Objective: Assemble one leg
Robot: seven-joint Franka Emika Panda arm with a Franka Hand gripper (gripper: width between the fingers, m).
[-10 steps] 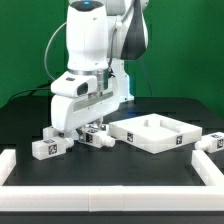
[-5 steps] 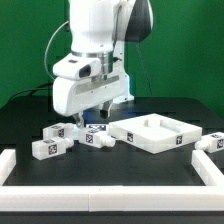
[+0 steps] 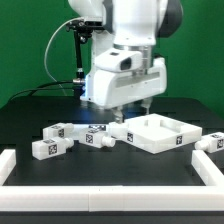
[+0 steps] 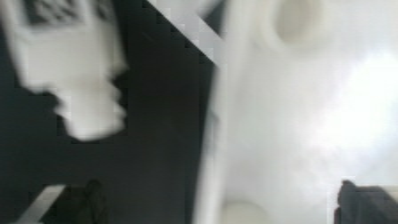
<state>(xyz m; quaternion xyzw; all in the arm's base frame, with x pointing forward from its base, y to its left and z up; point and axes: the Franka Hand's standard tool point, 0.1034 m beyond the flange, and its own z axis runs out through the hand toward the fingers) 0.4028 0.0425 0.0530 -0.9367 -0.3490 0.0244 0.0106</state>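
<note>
Leg (image 3: pixel 97 138) – small white oblong block with black-and-white square tags on its faces. It lies flat on the black tabletop (image 3: pixel 30 112), free of the gripper. In the exterior view its long axis runs roughly 9-to-3 o'clock, and one end sits just beside the near corner of the panel. The tag patterns are too small to read, and no lettering can be made out. In the wrist view the leg (image 4: pixel 71 60) is badly blurred: there is a dark tag smear on one face and a narrower rounded stub at one end.

Large flat white square panel with raised rim (image 3: pixel 178 126) – at 3 o'clock from the leg in the exterior view, with a tag on its front wall. The wrist view shows the panel's rim (image 4: pixel 214 70) close alongside the leg.

Gripper (image 3: pixel 122 116) – white two-finger hand, hanging above the table at about 1 o'clock from the leg, over the panel's corner. In the wrist view the dark fingertips (image 4: pixel 368 198) are spread wide on either side of the gripper (image 4: pixel 217 200), with nothing clasped between them.

Other white tagged blocks – two (image 3: pixel 60 131) (image 3: pixel 45 148) at 9 o'clock from the leg, one (image 3: pixel 212 143) at 3 o'clock beyond the panel.

White border rail (image 3: pixel 110 172) – runs along the front of the table.
</note>
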